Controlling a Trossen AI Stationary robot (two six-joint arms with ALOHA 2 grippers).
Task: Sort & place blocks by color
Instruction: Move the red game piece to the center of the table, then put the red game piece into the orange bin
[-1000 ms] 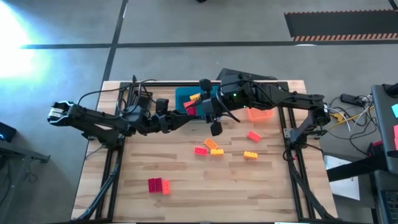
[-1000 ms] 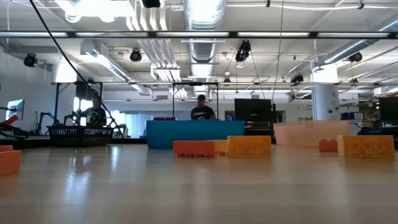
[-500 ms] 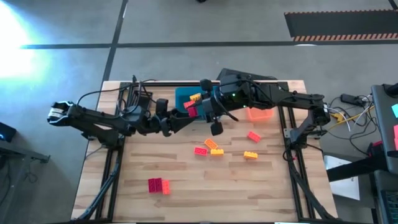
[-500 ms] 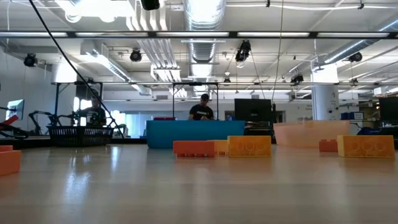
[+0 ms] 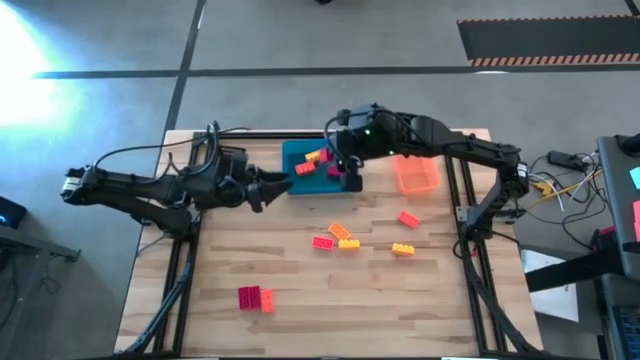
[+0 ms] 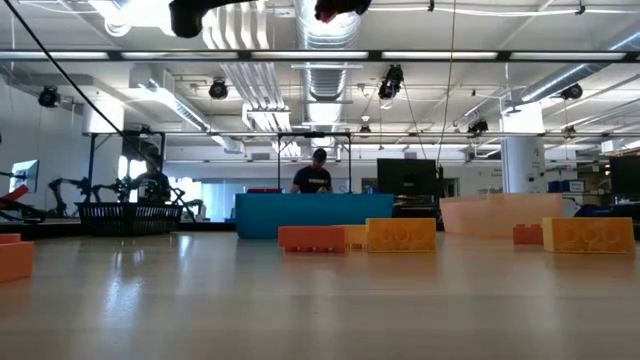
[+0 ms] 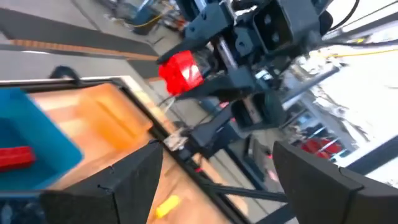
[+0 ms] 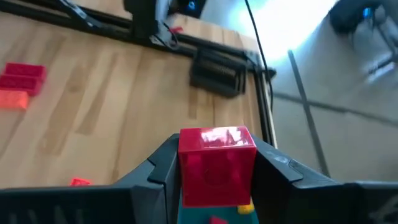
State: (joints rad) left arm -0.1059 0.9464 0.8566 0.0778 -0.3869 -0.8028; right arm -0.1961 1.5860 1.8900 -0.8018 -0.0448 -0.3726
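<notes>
A: Biggest change: both arms have parted. The left arm has pulled back toward its own side of the counter (image 5: pixel 200 300); the left gripper (image 5: pixel 268 186) now sits just short of the blue tray (image 5: pixel 296 187), released, nothing between its fingers.

B: And the right arm?

A: Swung back over the tray. The right gripper (image 8: pixel 214 171) is clenched on a red block (image 8: pixel 216 163), carried above the tray's far corner. The left wrist view shows the same block (image 7: pixel 181 70) held in the other arm's fingers.

B: So a hand-off, left to right?

A: Likely. The block is up in the air, not yet placed. The tray already holds red and yellow blocks (image 5: pixel 314 164); the orange tray (image 5: pixel 416 176) looks bare.

B: Remaining?

A: Five loose mid-counter (image 5: pixel 338 237), one red pair near the front (image 5: pixel 254 297). Early in the sort, I judge.
</notes>
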